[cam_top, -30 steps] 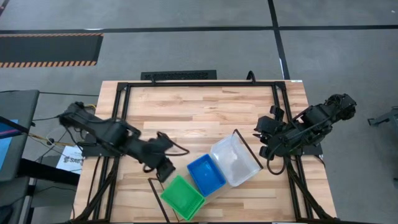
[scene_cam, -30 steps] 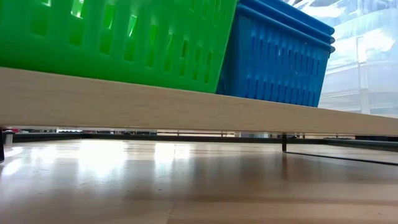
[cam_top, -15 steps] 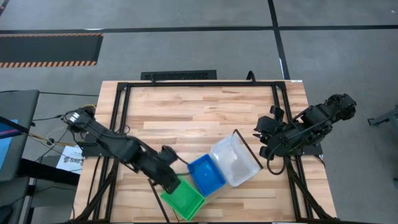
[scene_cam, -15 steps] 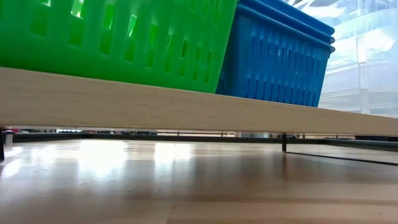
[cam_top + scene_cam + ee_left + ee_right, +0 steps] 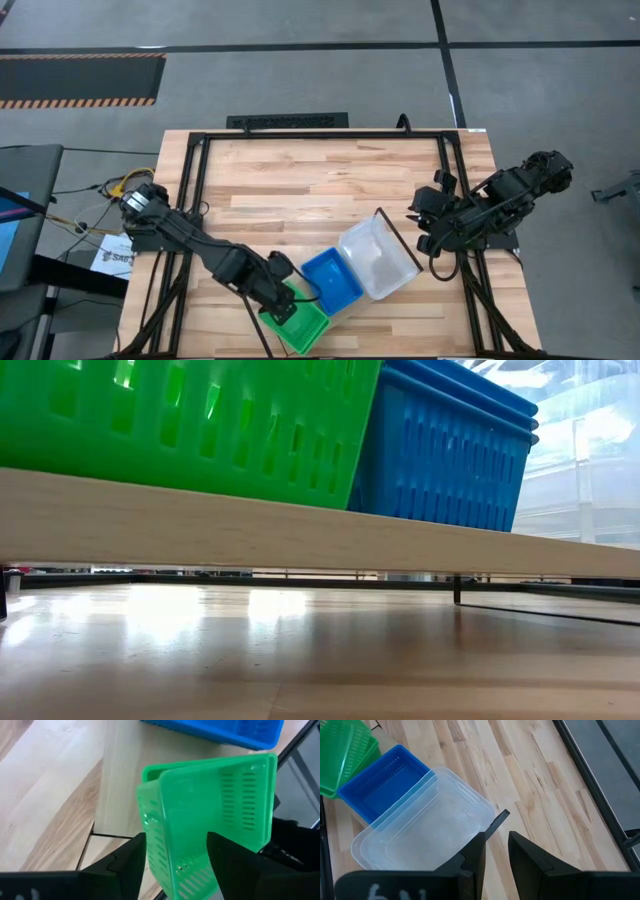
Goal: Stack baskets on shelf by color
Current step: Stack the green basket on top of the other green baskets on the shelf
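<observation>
A green basket [image 5: 300,318], a blue basket [image 5: 333,280] and a clear basket [image 5: 378,258] stand in a slanting row on the light-wood shelf [image 5: 300,532] near the table's near edge. My left gripper [image 5: 284,302] is open at the green basket [image 5: 215,805]. One finger [image 5: 131,865] is outside the basket's side wall [image 5: 161,845]. The other finger [image 5: 227,862] is over its inside. My right gripper [image 5: 428,228] waits, narrowly open, above the table beyond the clear basket [image 5: 430,835].
Black wire frames [image 5: 396,236] stand at both ends of the shelf, one close to my right gripper. The table's black side rails [image 5: 196,190] run along both sides. Bare tabletop [image 5: 320,185] stretches toward the far edge.
My left arm has reached toward the table's near edge and down to the green basket. The baskets and my right arm have kept still.
</observation>
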{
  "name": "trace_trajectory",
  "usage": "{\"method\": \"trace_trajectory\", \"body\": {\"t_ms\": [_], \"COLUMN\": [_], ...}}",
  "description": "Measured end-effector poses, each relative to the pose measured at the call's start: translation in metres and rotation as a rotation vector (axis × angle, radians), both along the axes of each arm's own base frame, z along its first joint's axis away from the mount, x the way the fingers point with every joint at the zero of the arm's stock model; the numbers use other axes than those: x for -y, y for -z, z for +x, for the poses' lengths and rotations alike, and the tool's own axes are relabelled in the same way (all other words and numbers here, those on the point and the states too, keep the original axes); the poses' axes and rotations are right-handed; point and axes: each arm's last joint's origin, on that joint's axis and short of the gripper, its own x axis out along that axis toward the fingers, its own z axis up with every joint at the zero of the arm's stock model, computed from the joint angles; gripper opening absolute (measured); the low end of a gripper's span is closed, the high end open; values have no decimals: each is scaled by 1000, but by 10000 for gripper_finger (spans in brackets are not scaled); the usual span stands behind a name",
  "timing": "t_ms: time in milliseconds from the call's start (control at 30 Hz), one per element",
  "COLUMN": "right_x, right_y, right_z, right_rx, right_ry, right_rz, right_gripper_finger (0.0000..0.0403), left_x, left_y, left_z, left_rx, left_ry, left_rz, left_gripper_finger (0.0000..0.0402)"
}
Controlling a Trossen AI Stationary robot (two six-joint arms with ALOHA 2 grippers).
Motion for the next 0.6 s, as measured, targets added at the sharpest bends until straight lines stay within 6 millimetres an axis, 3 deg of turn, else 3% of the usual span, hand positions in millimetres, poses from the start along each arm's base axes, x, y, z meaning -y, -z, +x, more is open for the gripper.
{"method": "trace_trajectory", "body": {"t_ms": [133,367,600], "right_x": [0,0,0], "right_y": [0,0,0], "right_z": [0,0,0], "right_rx": [4,7,7], "right_ry": [0,6,7], "right_rz": [2,7,8], "right_gripper_finger": [106,106,106], "left_x": [-1,-1,-1], "left_y": [2,2,2], "left_z": [-3,-4,-3], "left_rx": [-32,-42,-33], "left_ry": [-20,-2,19], "left_rz": [7,2,6], "left_gripper_finger": [160,21,12]}}
